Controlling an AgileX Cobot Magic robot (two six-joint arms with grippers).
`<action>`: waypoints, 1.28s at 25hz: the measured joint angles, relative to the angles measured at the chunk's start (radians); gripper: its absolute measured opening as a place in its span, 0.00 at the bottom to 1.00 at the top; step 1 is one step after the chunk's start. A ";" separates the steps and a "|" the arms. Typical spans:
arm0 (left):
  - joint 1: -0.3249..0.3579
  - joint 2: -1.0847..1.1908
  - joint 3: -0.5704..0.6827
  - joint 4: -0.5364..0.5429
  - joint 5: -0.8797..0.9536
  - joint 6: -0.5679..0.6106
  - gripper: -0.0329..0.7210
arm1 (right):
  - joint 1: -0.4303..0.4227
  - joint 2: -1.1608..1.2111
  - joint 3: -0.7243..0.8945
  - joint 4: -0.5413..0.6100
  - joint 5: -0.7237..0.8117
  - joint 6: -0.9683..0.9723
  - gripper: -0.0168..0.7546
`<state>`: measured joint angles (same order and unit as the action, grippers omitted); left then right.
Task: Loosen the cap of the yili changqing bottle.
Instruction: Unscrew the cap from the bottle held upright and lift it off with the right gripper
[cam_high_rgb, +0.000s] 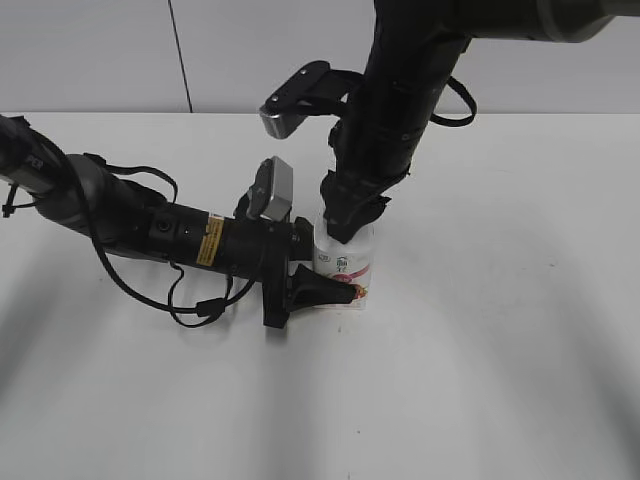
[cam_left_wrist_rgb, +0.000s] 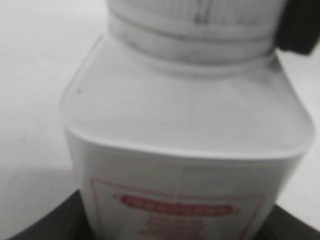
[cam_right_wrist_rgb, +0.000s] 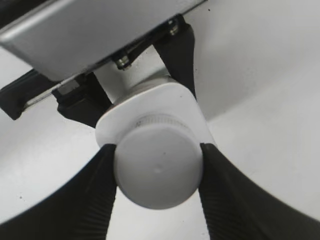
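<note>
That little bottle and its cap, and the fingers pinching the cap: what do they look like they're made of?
The bottle looks like matte, opaque white plastic: soft rounded shoulders and a printed pink-red label.

The cap looks like smooth white plastic too, flat-topped with fine ribbing around its side.

The right gripper's fingers look like black rubber or textured plastic; their faces are finely ridged.

You can't read any words here. The bottle's label (cam_left_wrist_rgb: 176, 207) has red print, but it is too blurry. The yellow sticker (cam_high_rgb: 211, 240) on the left arm (cam_high_rgb: 150, 225) is too small to read.
</note>
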<state>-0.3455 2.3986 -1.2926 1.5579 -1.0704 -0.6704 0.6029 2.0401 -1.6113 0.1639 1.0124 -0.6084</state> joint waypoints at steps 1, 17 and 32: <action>0.000 0.000 0.000 0.001 0.000 0.000 0.57 | 0.000 0.001 -0.001 0.000 0.000 -0.034 0.54; 0.002 0.000 0.000 0.027 -0.012 0.001 0.56 | -0.001 0.008 -0.008 0.021 0.000 -0.596 0.53; 0.004 0.000 0.000 0.041 -0.024 0.005 0.56 | -0.008 0.009 -0.008 0.082 0.001 -0.741 0.53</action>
<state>-0.3415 2.3986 -1.2926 1.5994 -1.0945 -0.6659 0.5953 2.0487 -1.6191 0.2454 1.0135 -1.3491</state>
